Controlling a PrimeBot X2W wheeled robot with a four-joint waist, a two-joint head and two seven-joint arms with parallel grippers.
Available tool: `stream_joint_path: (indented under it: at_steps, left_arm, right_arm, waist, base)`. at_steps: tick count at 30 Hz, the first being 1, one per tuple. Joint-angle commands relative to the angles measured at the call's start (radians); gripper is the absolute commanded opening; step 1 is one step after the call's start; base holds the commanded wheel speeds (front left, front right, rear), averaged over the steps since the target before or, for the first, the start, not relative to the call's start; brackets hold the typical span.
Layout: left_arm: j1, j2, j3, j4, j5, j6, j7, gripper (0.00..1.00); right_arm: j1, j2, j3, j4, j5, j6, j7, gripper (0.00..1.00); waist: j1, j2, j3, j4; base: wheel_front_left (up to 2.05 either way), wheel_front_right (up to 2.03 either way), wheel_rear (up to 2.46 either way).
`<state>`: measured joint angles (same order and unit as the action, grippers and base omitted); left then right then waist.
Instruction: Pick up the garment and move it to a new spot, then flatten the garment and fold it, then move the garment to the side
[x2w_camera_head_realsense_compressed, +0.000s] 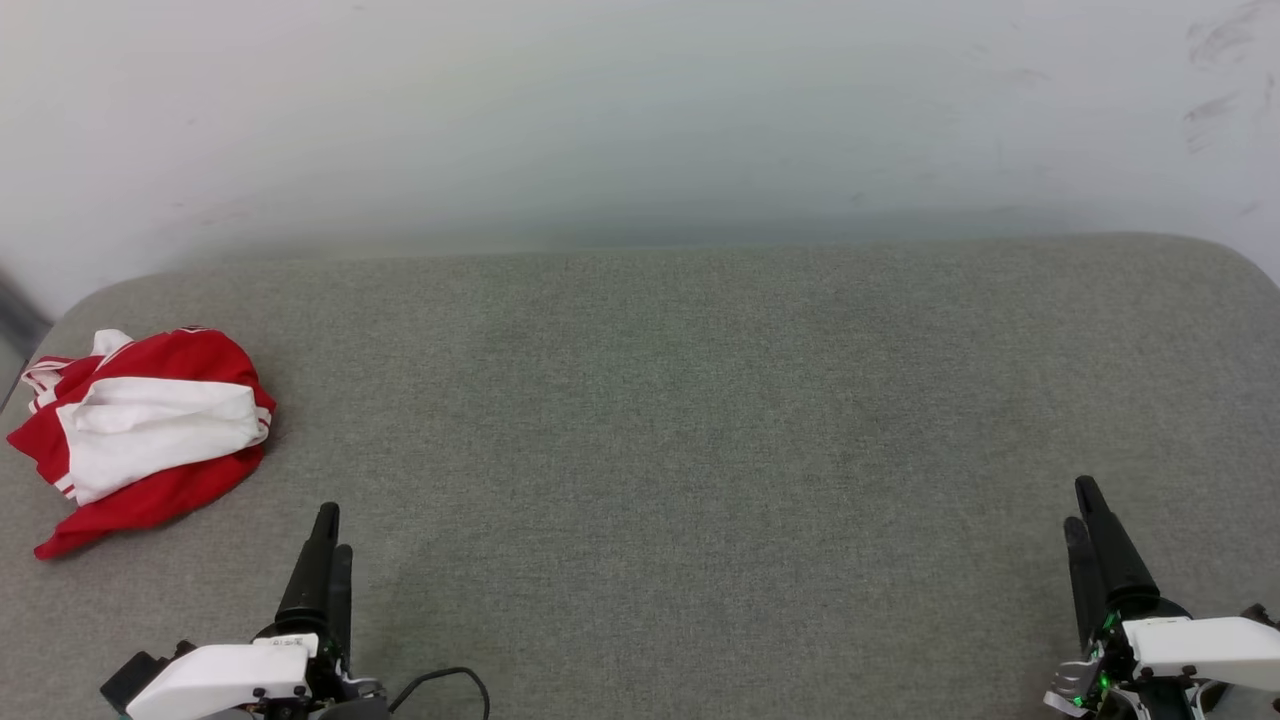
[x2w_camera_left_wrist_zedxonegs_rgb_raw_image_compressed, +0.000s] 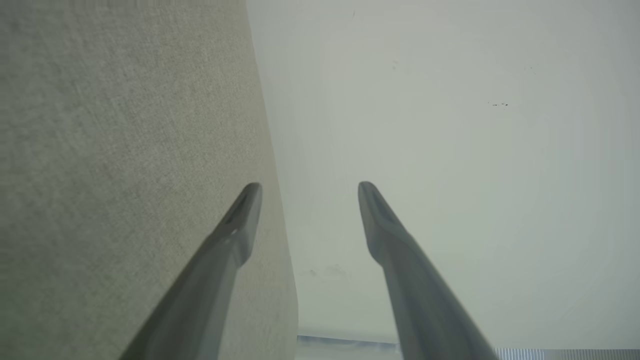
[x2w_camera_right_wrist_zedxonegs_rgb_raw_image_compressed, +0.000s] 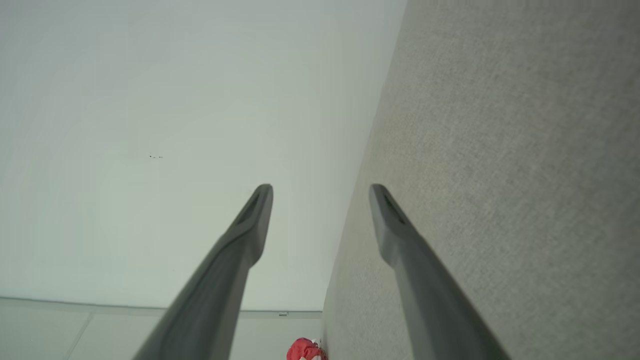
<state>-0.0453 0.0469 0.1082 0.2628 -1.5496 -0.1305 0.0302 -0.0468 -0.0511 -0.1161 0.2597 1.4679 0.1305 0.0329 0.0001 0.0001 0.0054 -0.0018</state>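
Note:
The garment (x2w_camera_head_realsense_compressed: 145, 430) lies crumpled in a heap at the far left of the grey fabric-covered table (x2w_camera_head_realsense_compressed: 680, 420), red with a white sleeve folded across its top and striped trim at its edges. No lettering or number shows. A small red bit of the garment (x2w_camera_right_wrist_zedxonegs_rgb_raw_image_compressed: 304, 350) peeks in at the bottom of the right wrist view. My left gripper (x2w_camera_head_realsense_compressed: 332, 528) hovers near the front edge, to the right of and nearer than the heap, open and empty (x2w_camera_left_wrist_zedxonegs_rgb_raw_image_compressed: 309, 192). My right gripper (x2w_camera_head_realsense_compressed: 1082, 505) hovers at the front right, far from the garment, open with nothing between its fingers (x2w_camera_right_wrist_zedxonegs_rgb_raw_image_compressed: 320, 195).
A pale wall (x2w_camera_head_realsense_compressed: 640, 110) rises directly behind the table's rounded back edge. A black cable (x2w_camera_head_realsense_compressed: 445, 685) loops by my left wrist. A strip of floor (x2w_camera_right_wrist_zedxonegs_rgb_raw_image_compressed: 45, 330) shows beyond the table's left side.

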Motion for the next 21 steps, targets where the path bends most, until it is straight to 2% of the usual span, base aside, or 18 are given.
stream_joint_path:
  at_steps: [1,13,15,17,21]
  left_arm:
    - [-0.006,0.002,0.013,-0.018,0.024,0.0,-0.013,1.0]
    - [-0.012,0.002,0.112,-0.039,0.236,0.005,-0.062,1.0]
    - [-0.001,0.002,0.088,-0.043,0.291,0.012,-0.069,1.0]
    - [0.001,0.003,0.074,-0.073,0.36,0.026,-0.076,1.0]
    - [0.01,0.003,0.052,-0.149,0.48,0.082,-0.091,1.0]
  right_arm:
    - [-0.011,0.0,-0.004,-0.027,-0.038,0.0,-0.014,1.0]
    - [-0.013,0.0,-0.027,-0.097,-0.343,0.0,-0.063,1.0]
    - [-0.016,0.0,-0.025,-0.121,-0.425,0.0,-0.071,1.0]
    - [-0.016,0.0,-0.012,-0.15,-0.501,0.0,-0.078,1.0]
    - [-0.014,0.0,0.006,-0.194,-0.627,0.0,-0.092,1.0]
  waist:
    - [-0.0001,-0.0001,0.0,0.0]
    - [-0.0001,-0.0001,0.002,0.0]
    - [-0.0001,-0.0001,0.002,-0.001]
    - [-0.0001,-0.0001,0.004,-0.001]
    - [-0.0001,-0.0001,0.007,-0.001]
  base:
    - [0.0,0.0,0.0]
    - [0.0,0.0,0.0]
    - [0.0,0.0,0.0]
    - [0.0,0.0,0.0]
    - [0.0,0.0,0.0]
